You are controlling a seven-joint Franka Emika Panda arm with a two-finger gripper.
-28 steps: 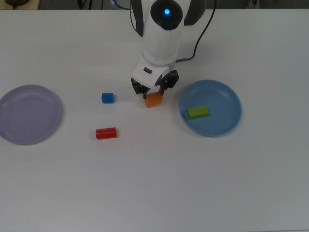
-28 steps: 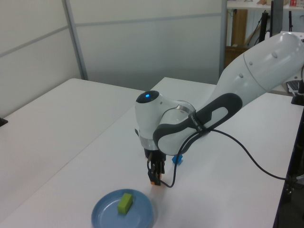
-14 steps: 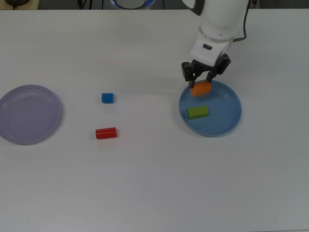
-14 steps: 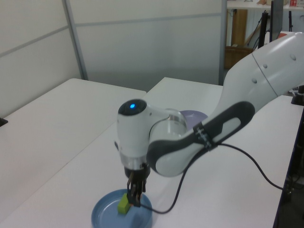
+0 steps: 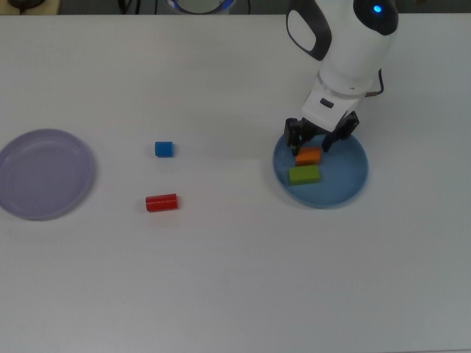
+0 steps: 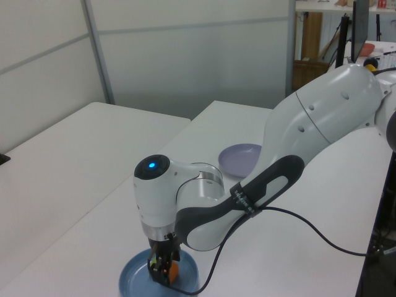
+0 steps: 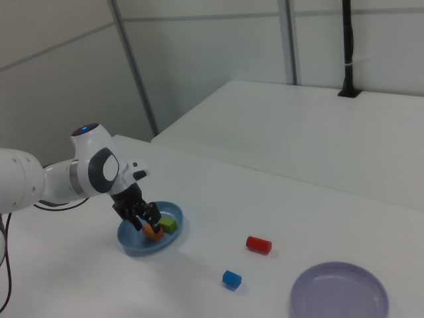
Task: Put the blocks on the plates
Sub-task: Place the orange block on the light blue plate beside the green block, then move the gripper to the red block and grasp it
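My gripper is low over the blue plate, opening over the orange block, which is at or just above the plate's surface. The green block lies on the same plate, right beside the orange one. In the right view the gripper is over the orange block next to the green block. The blue cube and the red bar lie on the table mid-left in the top view. The lavender plate has nothing on it.
The white arm reaches in from the top view's upper right, trailing a black cable. A second white table stands behind in the right view. Wall panels back the scene.
The gripper carried the orange block from the table between the blue cube and the blue plate over to the plate, then lowered it beside the green block.
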